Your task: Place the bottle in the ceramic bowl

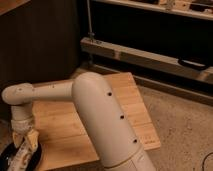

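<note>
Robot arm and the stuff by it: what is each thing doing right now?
gripper: down at the bottom left, pointing down over the black bowl, with the bottle between its fingers.
bottle: white, tilted, its lower end inside the bowl.
ceramic bowl: black, sitting at the left end of the board, partly cut off by the picture edge.
wooden board: lying flat under the arm.

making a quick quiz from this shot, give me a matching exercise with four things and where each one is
Things:
1. tool
2. ceramic bowl
3. wooden board
4. metal rail

Places:
A. across the upper right, behind the board
B. bottom left corner, dark and round
C. lying flat under the arm
D. lower left, directly over the bowl

Pairs: 1-D, 2-B, 3-C, 4-A
</note>
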